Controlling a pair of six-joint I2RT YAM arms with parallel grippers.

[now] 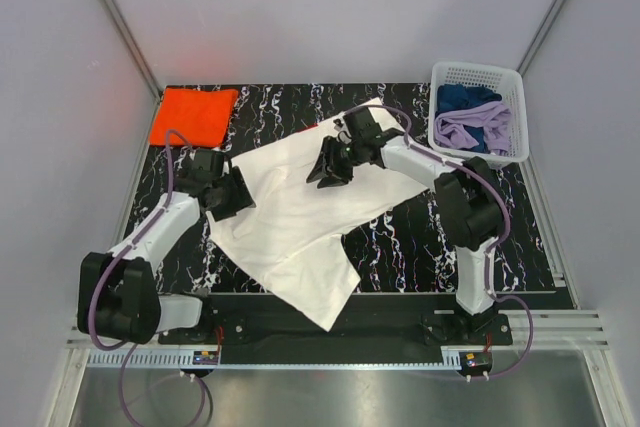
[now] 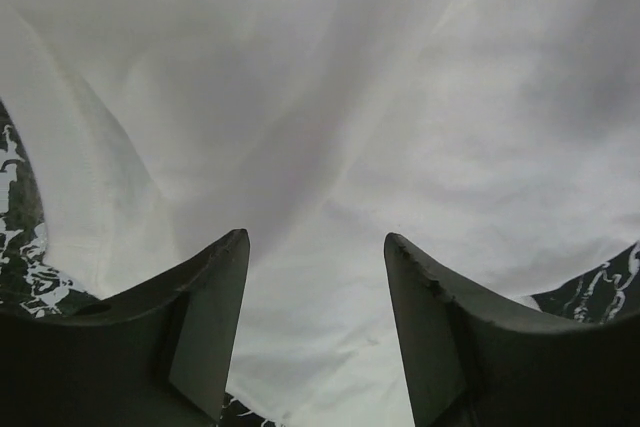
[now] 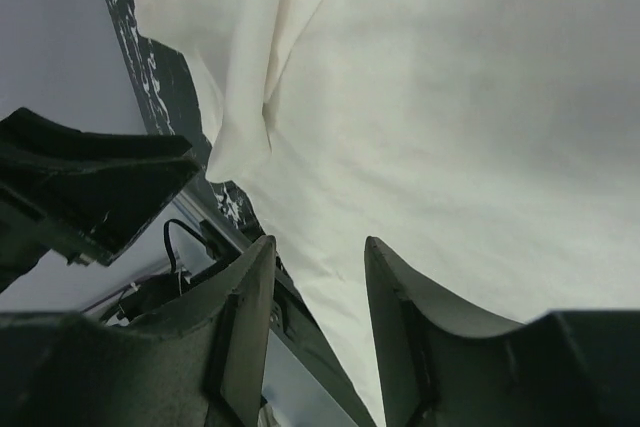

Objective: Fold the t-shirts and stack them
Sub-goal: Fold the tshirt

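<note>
The white t-shirt (image 1: 300, 217) is being shown spread across the middle of the black marbled table (image 1: 420, 247), one corner reaching toward the near edge. The left hand (image 1: 232, 192) is being held at the shirt's left edge, its fingers (image 2: 210, 287) being held apart over the white fabric, gripping nothing. Farther back, the right hand (image 1: 330, 169) is being held over the shirt's far part, likewise open. At the far left, the orange t-shirt (image 1: 195, 115) is being shown folded, not touching the white one. At the far right, blue and lavender clothes are being held in a white basket (image 1: 478, 69).
</note>
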